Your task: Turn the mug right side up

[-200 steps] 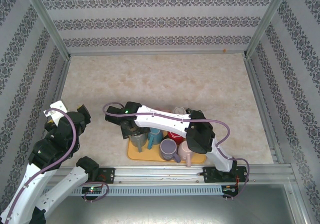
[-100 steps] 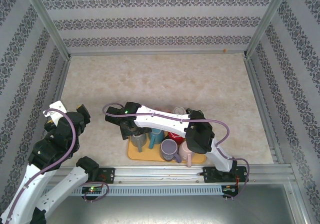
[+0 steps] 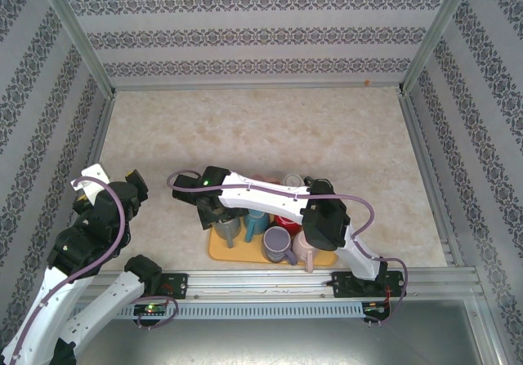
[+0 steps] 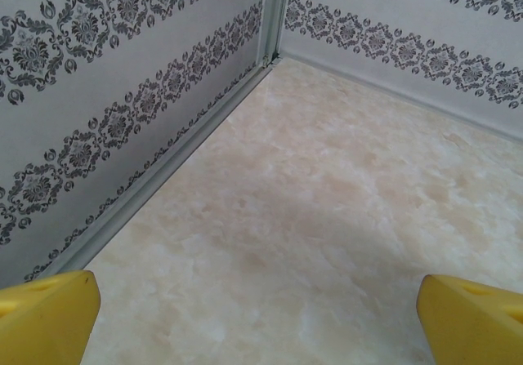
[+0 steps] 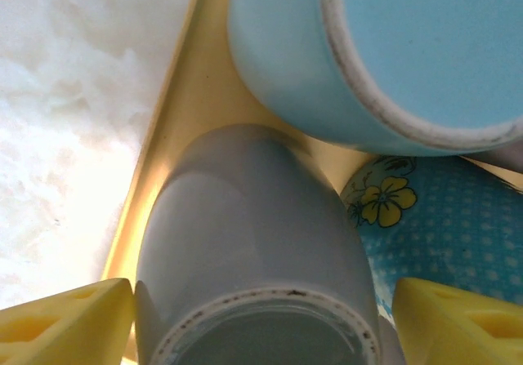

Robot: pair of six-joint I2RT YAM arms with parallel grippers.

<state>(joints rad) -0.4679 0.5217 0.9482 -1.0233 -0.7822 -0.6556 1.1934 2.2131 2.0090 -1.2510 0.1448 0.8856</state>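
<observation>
right gripper (image 3: 217,210) straddles the upside-down grey mug (image 5: 245,242) at the 9 o'clock end of the yellow tray (image 3: 243,255), jaws part-open, grip not discernible; left gripper (image 4: 261,324) gapes wide and empty over the marbled table (image 3: 261,136), open room running toward 12 o'clock up to the patterned walls (image 3: 261,38)

A robotics lab test cell: bare aluminium frame posts (image 3: 73,34), grey-patterned wallpaper panels (image 3: 261,38), beige marble-look surface (image 3: 261,136).
</observation>
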